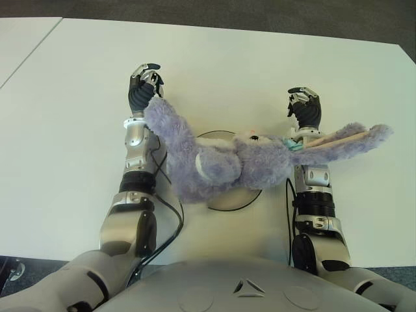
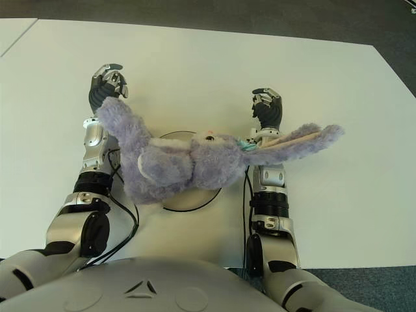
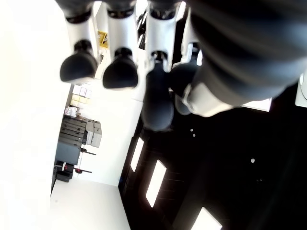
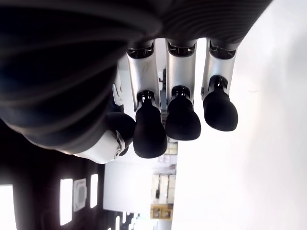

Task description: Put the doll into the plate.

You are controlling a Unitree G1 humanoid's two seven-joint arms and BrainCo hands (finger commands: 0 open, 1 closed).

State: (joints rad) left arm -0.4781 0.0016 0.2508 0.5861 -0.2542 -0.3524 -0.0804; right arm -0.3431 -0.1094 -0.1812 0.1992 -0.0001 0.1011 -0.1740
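A purple plush rabbit doll (image 1: 221, 166) lies on its side across a white round plate (image 1: 229, 200) with a dark rim, covering most of it. One fuzzy leg reaches up against my left wrist, and its long ears (image 1: 344, 138) drape over my right forearm. My left hand (image 1: 144, 83) shows beyond the leg's tip, its fingers (image 3: 120, 72) loosely curled and holding nothing. Just beyond the ears is my right hand (image 1: 304, 105), with its fingers (image 4: 182, 120) relaxed and empty too.
The white table (image 1: 71, 130) spreads wide on both sides and ahead. A second table joins at the far left along a seam (image 1: 32, 49). Dark floor (image 1: 260, 12) lies past the far edge. Black cables (image 1: 174, 214) run beside my left forearm.
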